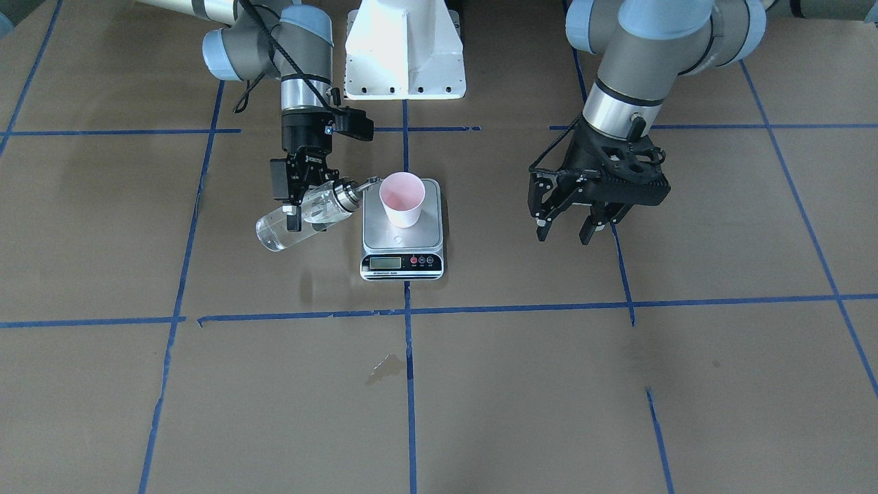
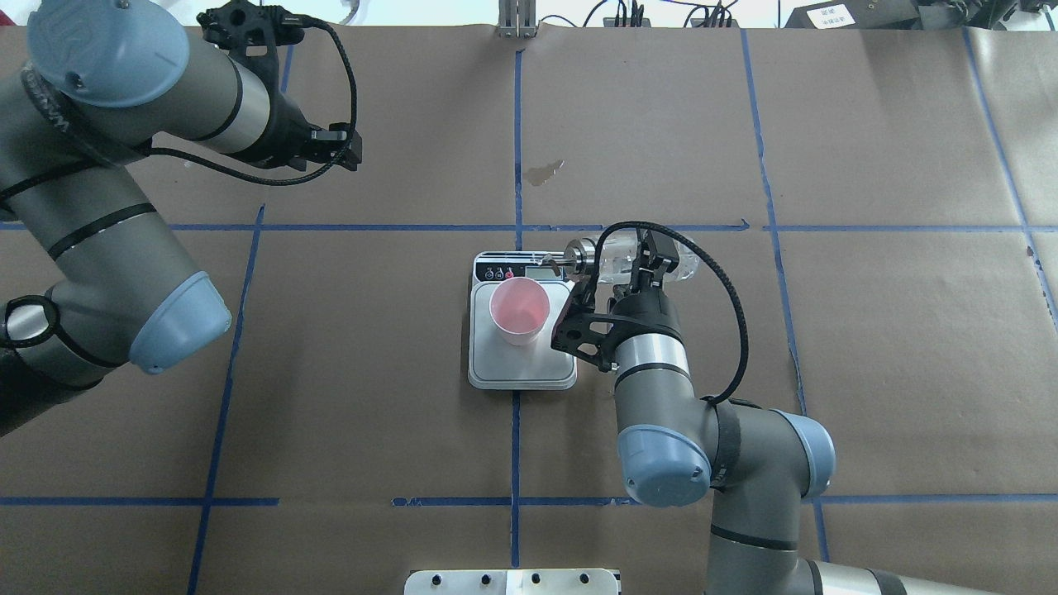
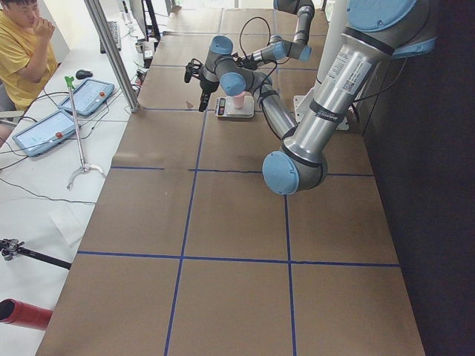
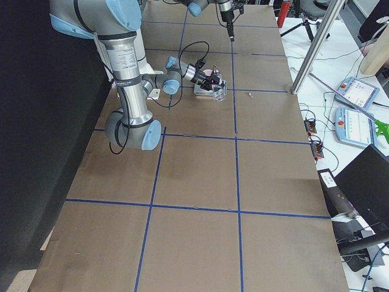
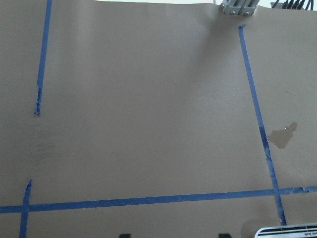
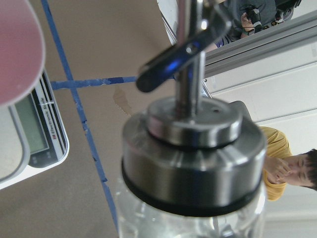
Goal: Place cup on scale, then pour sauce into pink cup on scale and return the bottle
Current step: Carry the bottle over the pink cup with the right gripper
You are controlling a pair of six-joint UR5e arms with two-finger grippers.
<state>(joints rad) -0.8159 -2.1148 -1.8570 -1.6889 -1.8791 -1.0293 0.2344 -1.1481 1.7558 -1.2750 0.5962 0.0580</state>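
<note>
The pink cup (image 1: 402,199) stands upright on the scale (image 1: 402,237), near the middle of its steel platform; it also shows in the overhead view (image 2: 519,310) on the scale (image 2: 521,376). My right gripper (image 1: 295,200) is shut on the clear glass bottle (image 1: 302,221), which is tilted almost level. Its silver spout (image 1: 370,182) points at the cup's rim. The right wrist view shows the bottle's cap (image 6: 193,158) close up, with the cup (image 6: 15,49) at the upper left. I cannot tell if liquid flows. My left gripper (image 1: 564,238) is open and empty, raised well to the side of the scale.
A dark stain (image 1: 385,367) marks the brown paper beyond the scale's display side. Blue tape lines grid the table. The white robot base (image 1: 405,48) stands behind the scale. An operator (image 3: 22,44) sits beyond the table's far edge by tablets.
</note>
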